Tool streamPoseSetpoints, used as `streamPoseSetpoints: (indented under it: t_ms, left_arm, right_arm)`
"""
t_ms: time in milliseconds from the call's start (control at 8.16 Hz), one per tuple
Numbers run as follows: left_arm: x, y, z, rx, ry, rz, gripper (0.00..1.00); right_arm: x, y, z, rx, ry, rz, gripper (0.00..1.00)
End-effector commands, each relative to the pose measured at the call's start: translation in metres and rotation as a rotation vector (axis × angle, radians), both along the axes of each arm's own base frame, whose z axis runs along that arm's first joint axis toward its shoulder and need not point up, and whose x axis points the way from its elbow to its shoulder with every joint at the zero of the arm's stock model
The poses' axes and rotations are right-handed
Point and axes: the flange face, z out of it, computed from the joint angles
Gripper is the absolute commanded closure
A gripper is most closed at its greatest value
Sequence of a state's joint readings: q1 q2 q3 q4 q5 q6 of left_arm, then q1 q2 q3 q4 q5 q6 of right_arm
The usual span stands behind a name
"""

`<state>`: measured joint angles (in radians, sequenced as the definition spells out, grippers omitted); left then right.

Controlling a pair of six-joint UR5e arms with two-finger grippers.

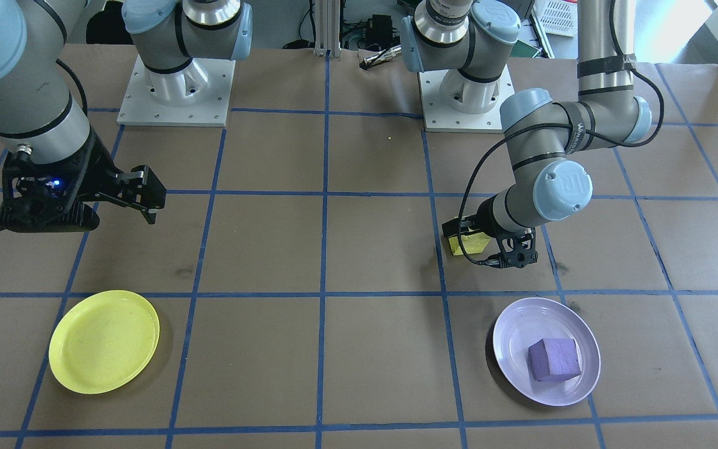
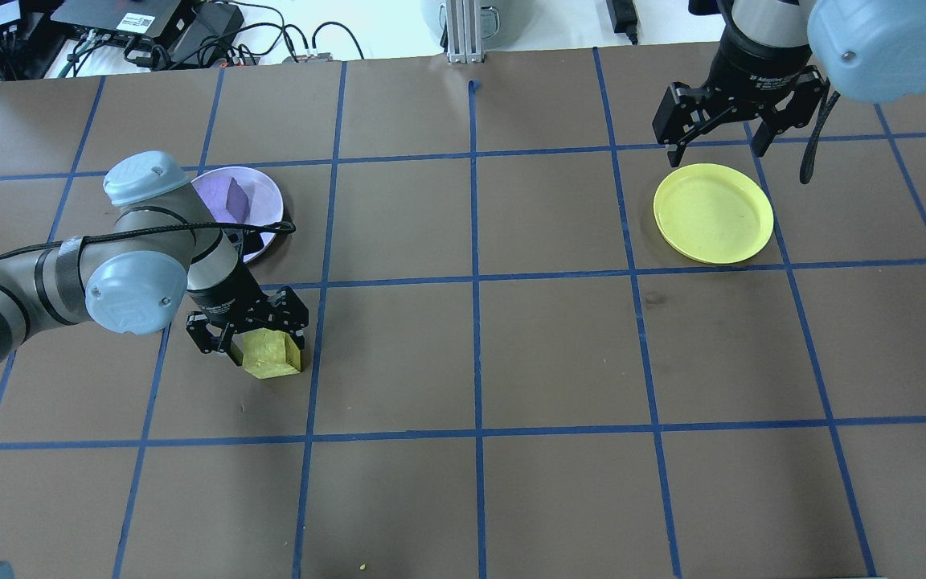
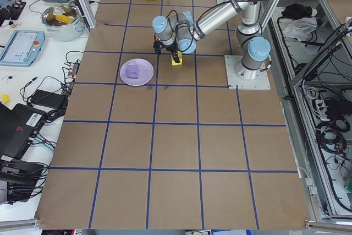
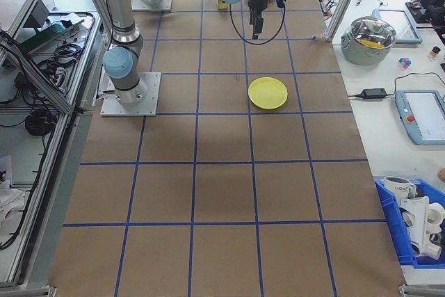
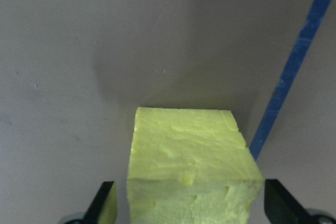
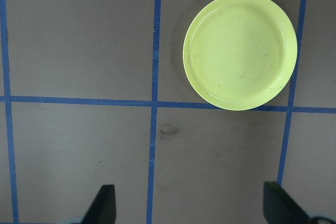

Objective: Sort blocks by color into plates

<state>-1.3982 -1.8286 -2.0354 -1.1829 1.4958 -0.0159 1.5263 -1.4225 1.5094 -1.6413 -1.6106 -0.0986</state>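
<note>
The yellow block rests on the brown table, and my left gripper is lowered over it, open, with a finger on either side. In the left wrist view the yellow block fills the space between the two fingertips, and a small gap shows at the left one. The purple block lies in the lavender plate, just beyond the left arm. The yellow plate holds nothing. My right gripper hovers open on its near side, and the yellow plate shows whole in the right wrist view.
Blue tape lines divide the brown table into squares. The two arm bases stand at the robot's edge. Cables and electronics lie beyond the far edge. Side benches hold a pot and tablets.
</note>
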Motion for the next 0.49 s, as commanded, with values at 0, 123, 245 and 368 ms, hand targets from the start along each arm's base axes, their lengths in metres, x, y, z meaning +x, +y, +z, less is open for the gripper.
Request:
streamPoseSetpoints:
  t_ms: [0, 123, 245, 368]
  left_arm:
    - [0.000, -0.001, -0.002, 0.007, -0.004, -0.006, 0.65]
    - [-0.001, -0.003, 0.005, -0.011, -0.003, -0.008, 0.89]
    - [-0.005, -0.002, 0.012, -0.022, 0.006, -0.020, 1.00]
    - [-0.023, 0.001, 0.026, -0.050, 0.041, -0.024, 1.00]
  right_arm:
    - [0.001, 0.000, -0.001, 0.004, -0.011, -0.008, 0.00]
    - [0.001, 0.000, -0.001, 0.004, -0.009, -0.007, 0.00]
    - [0.001, 0.001, -0.002, 0.007, -0.011, -0.008, 0.00]
    - [0.001, 0.001, -0.002, 0.007, -0.011, -0.008, 0.00]
